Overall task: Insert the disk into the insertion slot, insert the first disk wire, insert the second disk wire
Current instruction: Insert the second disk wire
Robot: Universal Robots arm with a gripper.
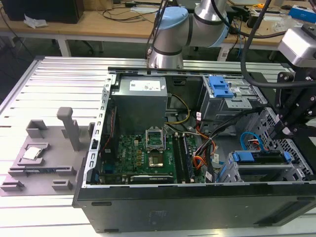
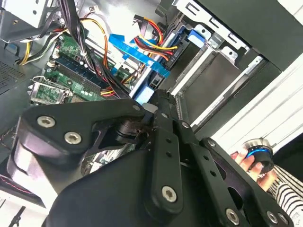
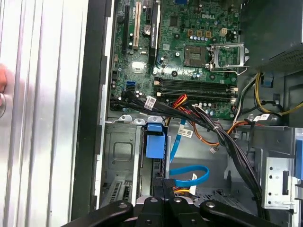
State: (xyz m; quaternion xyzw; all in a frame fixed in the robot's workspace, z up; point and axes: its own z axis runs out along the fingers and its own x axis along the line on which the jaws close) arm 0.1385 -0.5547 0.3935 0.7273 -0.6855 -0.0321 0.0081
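Even, diffuse overhead light is seen in the exterior view, with soft shadows inside the computer case [image 1: 148, 148]. In the first wrist view the ribbed aluminium table [image 3: 42, 118] is washed out by glare — nearly white. In the second wrist view the close black gripper [image 2: 163, 106] is rendered dark and soft — possibly out of focus.

Arm [image 1: 182, 29] enters at top centre of the exterior view, grey tube links with a pale blue joint cap, elbow bent toward the exterior view's right. Wrist with a light grey camera block [image 1: 298, 44] at upper right of that frame. Black gripper [image 1: 286, 129] hangs below it at right edge, pointing down. In both wrist views black linkage bars with screws; finger tips close together in the first wrist view [image 3: 166, 185], gap unclear.
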